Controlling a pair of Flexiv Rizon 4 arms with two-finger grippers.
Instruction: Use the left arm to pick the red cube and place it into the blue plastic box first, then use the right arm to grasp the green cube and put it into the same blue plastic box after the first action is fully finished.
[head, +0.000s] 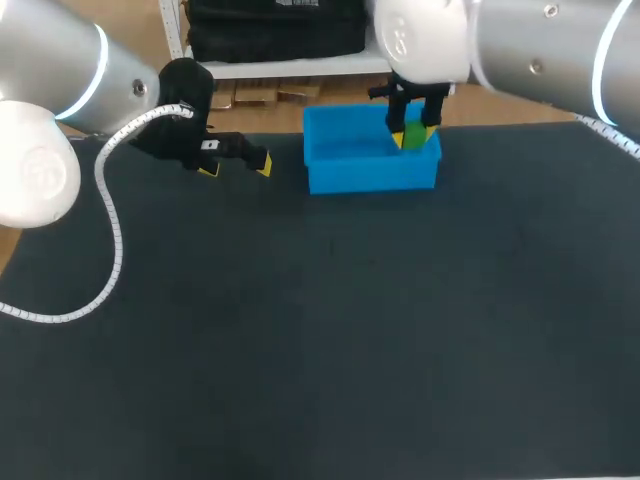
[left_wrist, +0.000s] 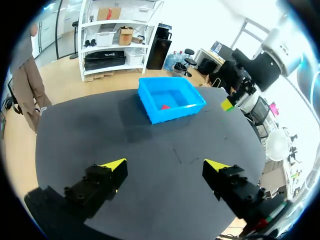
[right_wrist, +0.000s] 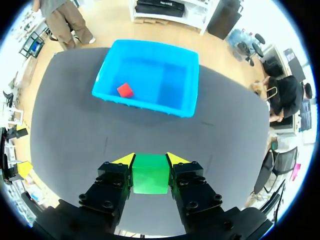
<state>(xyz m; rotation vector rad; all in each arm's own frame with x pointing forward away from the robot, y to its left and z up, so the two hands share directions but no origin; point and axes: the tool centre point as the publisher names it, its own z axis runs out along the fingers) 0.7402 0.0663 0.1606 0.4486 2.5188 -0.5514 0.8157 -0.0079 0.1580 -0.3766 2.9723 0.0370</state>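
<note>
The blue plastic box (head: 330, 178) stands at the table's far middle, with the red cube (right_wrist: 125, 90) lying on its floor; that red cube (left_wrist: 165, 106) also shows in the left wrist view. My right gripper (right_wrist: 150, 158) is shut on the green cube (right_wrist: 149, 173), both fingers pressing its sides. In the head view the right gripper (head: 416, 134) hangs over the box's right end with the green cube (head: 412, 135) between its tips. My left gripper (head: 236, 164) hovers open and empty to the left of the box (left_wrist: 170, 99), its fingertips (left_wrist: 114, 165) far apart.
The dark table (head: 320, 330) stretches wide in front of the box. A white coiled cable (head: 110, 240) hangs from my left arm over the table's left side.
</note>
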